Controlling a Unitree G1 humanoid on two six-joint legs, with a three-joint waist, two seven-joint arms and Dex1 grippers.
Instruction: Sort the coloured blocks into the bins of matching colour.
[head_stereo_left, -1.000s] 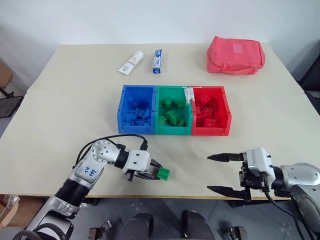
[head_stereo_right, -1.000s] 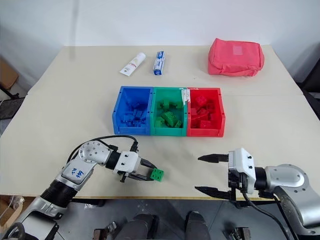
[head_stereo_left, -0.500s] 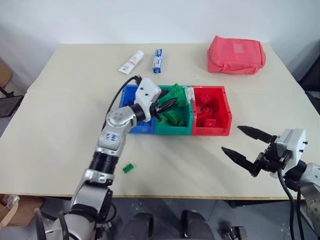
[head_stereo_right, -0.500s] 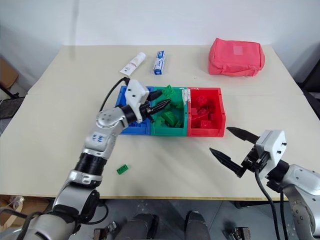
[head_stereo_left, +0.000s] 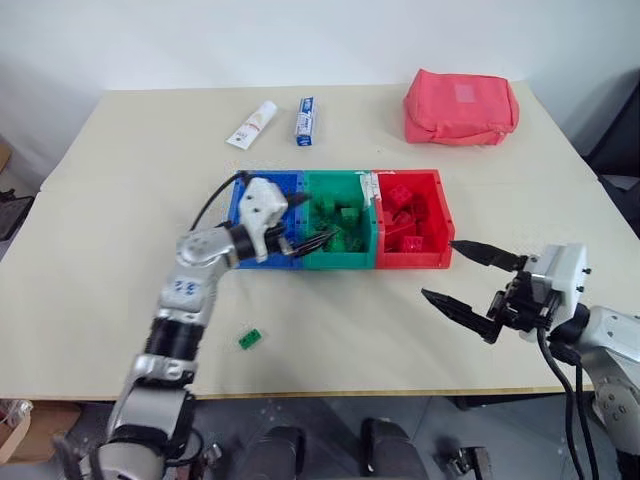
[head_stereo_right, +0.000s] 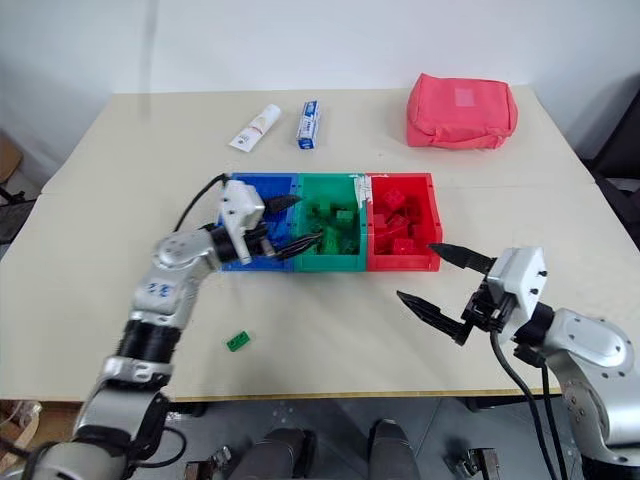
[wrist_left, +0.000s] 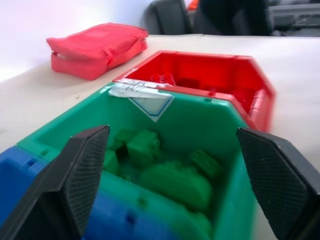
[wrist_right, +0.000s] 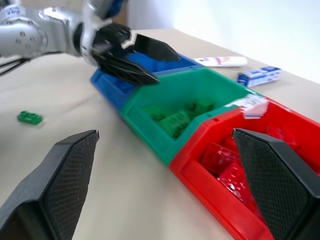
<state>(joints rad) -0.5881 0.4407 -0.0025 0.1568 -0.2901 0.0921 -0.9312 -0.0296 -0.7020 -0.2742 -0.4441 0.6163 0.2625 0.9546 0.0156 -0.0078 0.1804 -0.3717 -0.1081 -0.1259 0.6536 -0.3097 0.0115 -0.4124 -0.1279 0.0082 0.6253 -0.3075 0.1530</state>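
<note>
one small green block (head_stereo_left: 250, 339) lies alone on the bare worktop (head_stereo_left: 110, 260), well in front of the bins and near the front edge, on the robot's left side. it is a flat oblong plastic brick with studs on top, lying studs up. it looks very light, stiff and not fragile, with smooth, rather slippery sides. being so low, it offers little to grip; the sound hold is probably across its two short-spaced long sides, fingers coming straight down and closing just above the worktop. a glancing touch could easily skid or flip it, and a pinch too high may let it squirt out.

the three joined bins sit mid-worktop: the blue bin (head_stereo_left: 245, 188), the green bin (head_stereo_left: 337, 181) and the red bin (head_stereo_left: 440, 205), each already holding bricks of its own colour. the green heap (wrist_left: 170, 177) is loose and uneven, so a dropped brick should settle without bouncing out.

the left pincer (head_stereo_left: 305, 220) hovers at the near-left corner of the green bin, over the wall shared with the blue one, its fingers spread wide with nothing between them. the right pincer (head_stereo_left: 468, 275) hangs off the red bin's front right corner, above the worktop, also spread wide and empty.

a red pouch (head_stereo_left: 460, 95), a tube (head_stereo_left: 251, 124) and a small box (head_stereo_left: 303, 121) lie at the back, apart from the work.
</note>
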